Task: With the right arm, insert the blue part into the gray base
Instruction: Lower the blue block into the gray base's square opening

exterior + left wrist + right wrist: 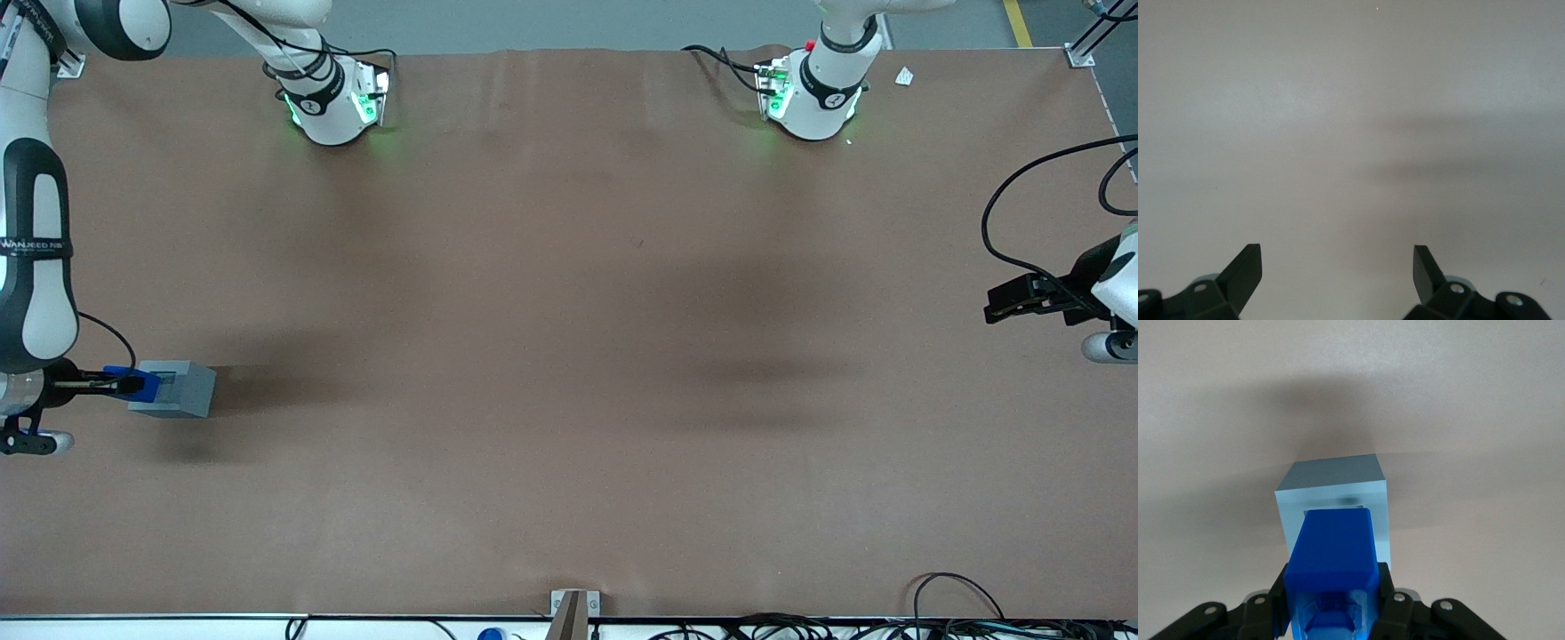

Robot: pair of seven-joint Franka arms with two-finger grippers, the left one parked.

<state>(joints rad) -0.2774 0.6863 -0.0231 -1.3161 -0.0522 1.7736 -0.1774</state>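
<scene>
My claw is clenched on the blue part, one finger pressed against each of its sides, and I hold it right over the gray base. From my own wrist camera the blue part fills the space between my black fingers, its leading end reaching over the top face of the gray base.

The gray base is the only container here, and it is my landmark for everything else. It sits on the brown table at the working arm's end, casting a soft shadow on the cloth toward the parked arm's end. Its top face carries a square recess, and a dark sliver of that recess shows just past the blue part's leading edge. The blue part covers most of the opening. I think its end may be just at the mouth of the recess, but I cannot tell from either view whether it has gone in at all or merely hovers touching the rim. Nothing but the blue part is at the recess.

My right arm stands beside the gray base, at the very edge of the table, with its black lettered band above my wrist.
</scene>
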